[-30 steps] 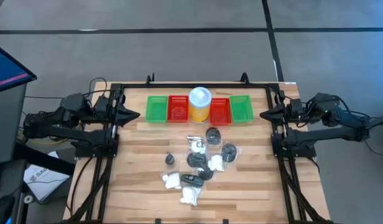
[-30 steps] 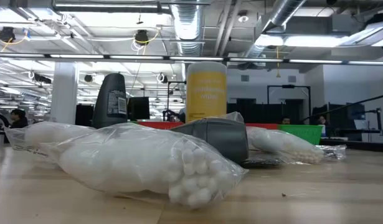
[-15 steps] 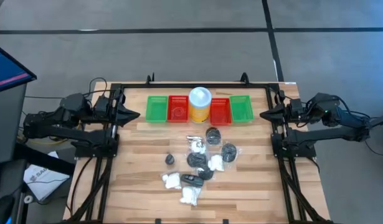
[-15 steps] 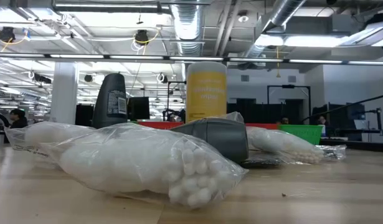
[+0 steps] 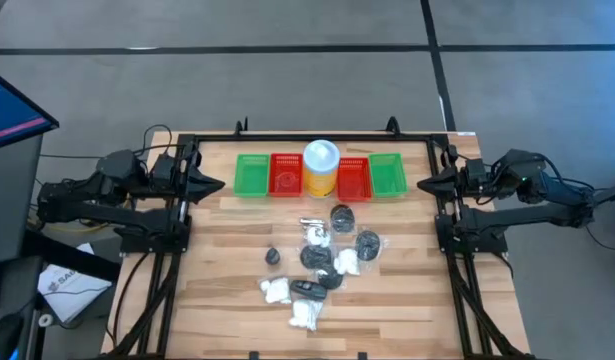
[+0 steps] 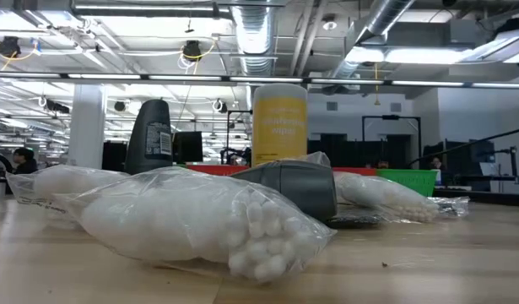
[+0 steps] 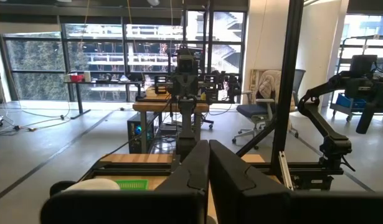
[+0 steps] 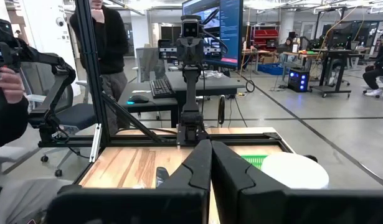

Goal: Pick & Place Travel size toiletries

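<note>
So both arms were just parked at the table edges: the left gripper [image 5: 215,184] sat at the left rim with its fingers pressed together on nothing, and the right gripper [image 5: 424,184] mirrored it at the right rim, also pinched closed and empty. The travel size toiletries [image 5: 319,262] were all heaped on the wooden table [image 5: 407,300] between the two grippers and a bit nearer the front edge, well apart from both, white fluffy bags, dark discs and small black bits bunched together. Level with the grippers, between them, ran a row of green and red baskets [image 5: 253,174] with a yellow canister [image 5: 320,168] standing in the middle.
</note>
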